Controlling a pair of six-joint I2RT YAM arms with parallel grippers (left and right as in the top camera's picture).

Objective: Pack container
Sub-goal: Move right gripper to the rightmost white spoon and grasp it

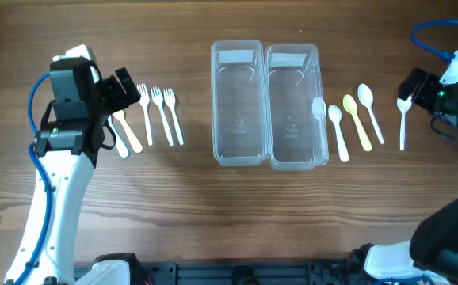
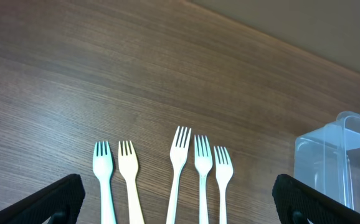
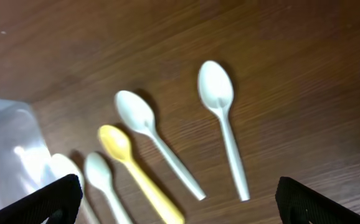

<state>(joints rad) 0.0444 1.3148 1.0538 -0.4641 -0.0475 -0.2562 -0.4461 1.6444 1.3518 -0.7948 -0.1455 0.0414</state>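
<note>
Two clear plastic containers stand side by side mid-table, the left one (image 1: 237,103) and the right one (image 1: 296,107); both look empty. Five plastic forks (image 1: 159,111) lie in a row left of them, one of them cream (image 2: 127,171). Several spoons lie to the right, among them a yellow one (image 1: 356,119). One white spoon (image 1: 318,107) lies at the right container's right wall; I cannot tell whether it is inside. My left gripper (image 2: 180,202) is open above the fork handles. My right gripper (image 3: 180,199) is open above the spoons (image 3: 216,93).
The right container's corner shows in the right wrist view (image 3: 5,143), and the left container's corner shows in the left wrist view (image 2: 348,155). The outermost white spoon (image 1: 403,119) lies apart from the others. Bare wooden table (image 1: 237,214) fills the front.
</note>
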